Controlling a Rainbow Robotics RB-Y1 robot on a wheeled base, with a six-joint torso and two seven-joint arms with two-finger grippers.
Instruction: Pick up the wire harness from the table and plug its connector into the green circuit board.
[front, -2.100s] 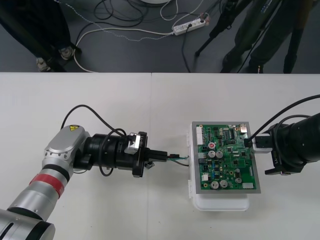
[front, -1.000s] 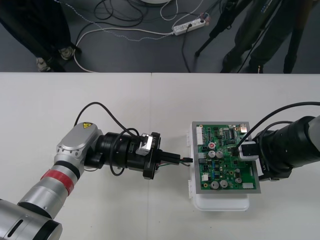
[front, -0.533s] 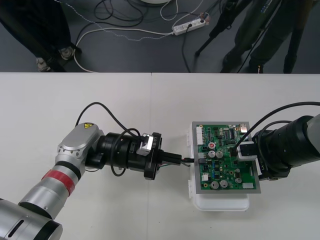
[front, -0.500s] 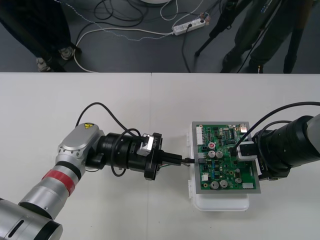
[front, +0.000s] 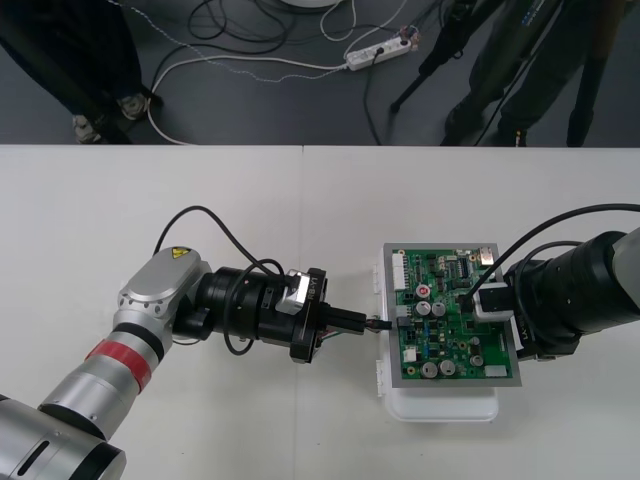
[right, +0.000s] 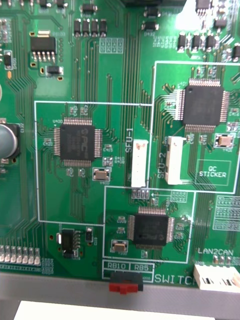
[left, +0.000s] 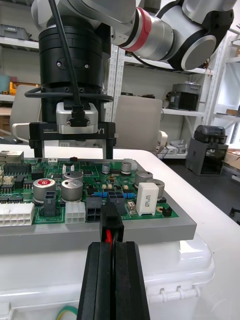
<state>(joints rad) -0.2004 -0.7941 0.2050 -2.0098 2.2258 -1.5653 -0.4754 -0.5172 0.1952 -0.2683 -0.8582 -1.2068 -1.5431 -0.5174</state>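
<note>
My left gripper lies level above the table at the left edge of the green circuit board. It is shut on the wire harness: in the left wrist view its fingers pinch red and black wires, and the black plug juts out past the tips against the board's grey rim, in front of a black socket. I cannot tell whether the plug is seated. My right gripper hangs just beyond the board's right edge, open, with nothing between its fingers.
The board sits on a white base at the table's right of centre. A green wire of the harness loops below my left fingers. The right wrist view looks straight down on chips and white connectors.
My left gripper has carried the harness rightward until the plug reached the board's left edge. My right gripper slid left up to the board's right edge, then held still.
</note>
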